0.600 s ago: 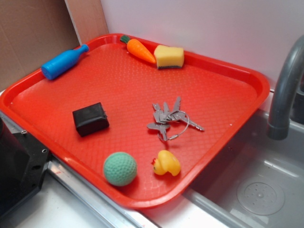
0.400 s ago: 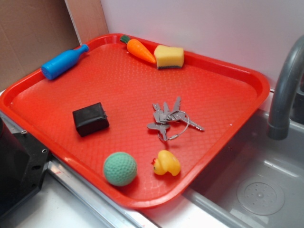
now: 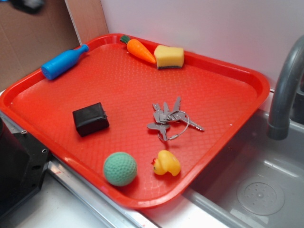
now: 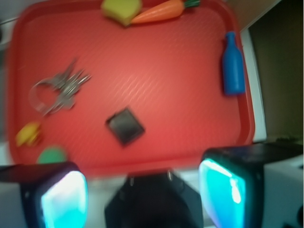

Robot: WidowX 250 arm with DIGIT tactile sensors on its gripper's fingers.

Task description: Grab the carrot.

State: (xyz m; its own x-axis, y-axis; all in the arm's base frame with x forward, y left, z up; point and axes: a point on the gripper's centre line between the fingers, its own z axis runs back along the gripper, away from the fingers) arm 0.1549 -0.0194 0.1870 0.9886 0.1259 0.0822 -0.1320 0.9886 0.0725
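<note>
The carrot [image 3: 140, 51] is orange with a green stem end and lies at the far rim of the red tray [image 3: 247, 102], touching the yellow sponge [image 3: 169, 56]. In the wrist view the carrot [image 4: 159, 12] shows at the top edge, far from my gripper [image 4: 143, 192]. The gripper hovers high over the tray's near edge, blurred. Its two fingers [image 4: 64, 197] stand wide apart with nothing between them, so it is open. In the exterior view only a dark bit of the arm [image 3: 28, 4] shows at the top left corner.
On the tray lie a blue bottle [image 3: 62, 62], a black box [image 3: 90, 118], a bunch of keys [image 3: 168, 118], a green ball [image 3: 119, 168] and a yellow duck [image 3: 166, 163]. A grey faucet [image 3: 285, 90] and sink [image 3: 256, 190] stand to the right.
A dark part of the arm has come into the top left corner of the exterior view. Nothing on the tray has moved.
</note>
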